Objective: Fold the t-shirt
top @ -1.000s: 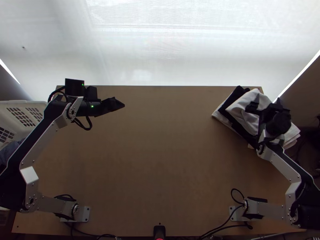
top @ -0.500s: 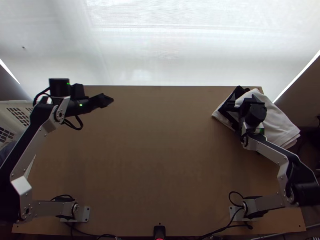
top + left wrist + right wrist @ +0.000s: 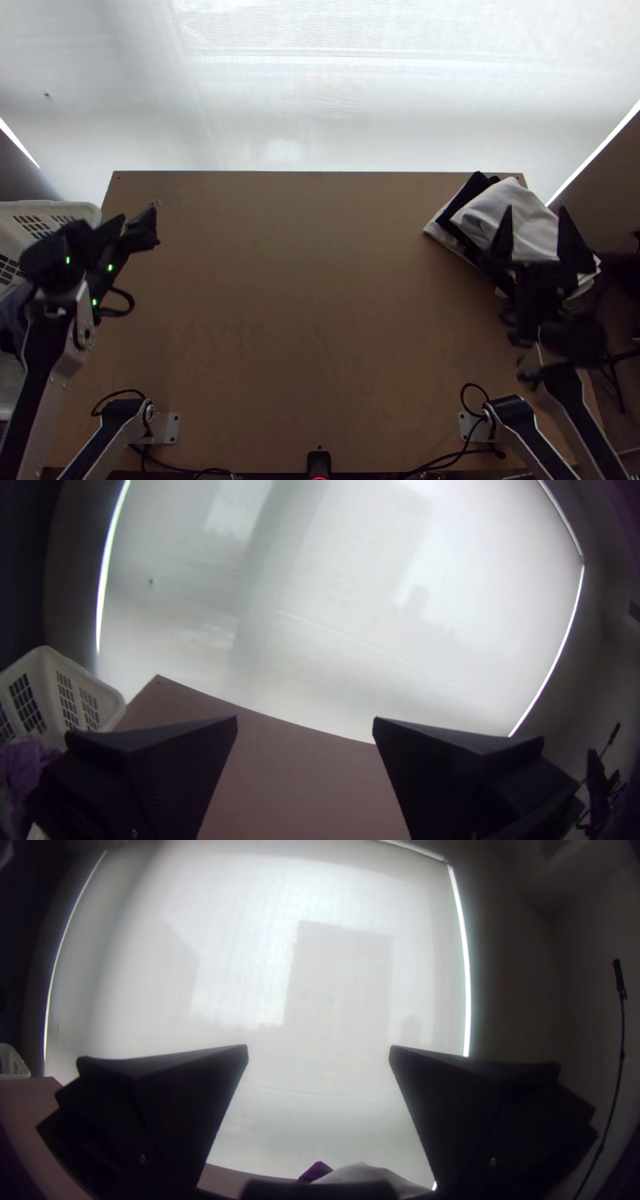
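Note:
In the top view my left gripper (image 3: 133, 224) is at the table's left side, near the white basket, away from the cloth. My right gripper (image 3: 538, 220) stands open over the cloth pile at the far right. That pile holds a white folded cloth (image 3: 500, 210) with black cloth (image 3: 470, 192) at its left; which piece is the t-shirt I cannot tell. In the left wrist view my left gripper (image 3: 305, 721) is open, nothing between its fingers. The right wrist view has my right gripper (image 3: 319, 1050) open and empty, with a bit of white cloth (image 3: 363, 1173) low down.
A white basket (image 3: 60, 210) with bluish-grey cloth in it stands off the table's left edge. The wooden table (image 3: 320, 280) stretches between the arms. Beyond its far edge hangs a pale screen (image 3: 320, 104). Cables lie by both arm bases.
My left gripper has moved left and toward the table's near side. The right one first went left over the pile, then back right and nearer, and now points away from the bases. The pile looks unchanged.

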### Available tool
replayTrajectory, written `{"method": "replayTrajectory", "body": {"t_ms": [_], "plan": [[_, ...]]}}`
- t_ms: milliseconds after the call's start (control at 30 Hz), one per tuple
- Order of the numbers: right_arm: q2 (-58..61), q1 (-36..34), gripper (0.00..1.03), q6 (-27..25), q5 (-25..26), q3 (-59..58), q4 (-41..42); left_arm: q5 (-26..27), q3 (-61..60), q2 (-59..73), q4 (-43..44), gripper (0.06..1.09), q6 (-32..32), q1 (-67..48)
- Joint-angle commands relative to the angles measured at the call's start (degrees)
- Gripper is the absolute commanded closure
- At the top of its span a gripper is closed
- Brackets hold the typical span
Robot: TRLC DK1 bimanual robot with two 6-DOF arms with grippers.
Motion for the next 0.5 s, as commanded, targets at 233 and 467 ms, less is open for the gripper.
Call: {"method": "replayTrajectory", "body": {"t_ms": [233, 467], "plan": [[-38.28, 1.48, 0.04, -0.03, -1.21, -20.28, -17.17, -4.87, -35.45, -49.19, 5.26, 0.1, 3.23, 8.81], [-38.28, -2.12, 0.05, 11.92, -1.21, -20.99, -36.86, -5.22, -39.23, -49.19, 1.3, 0.1, 5.07, 10.65]]}}
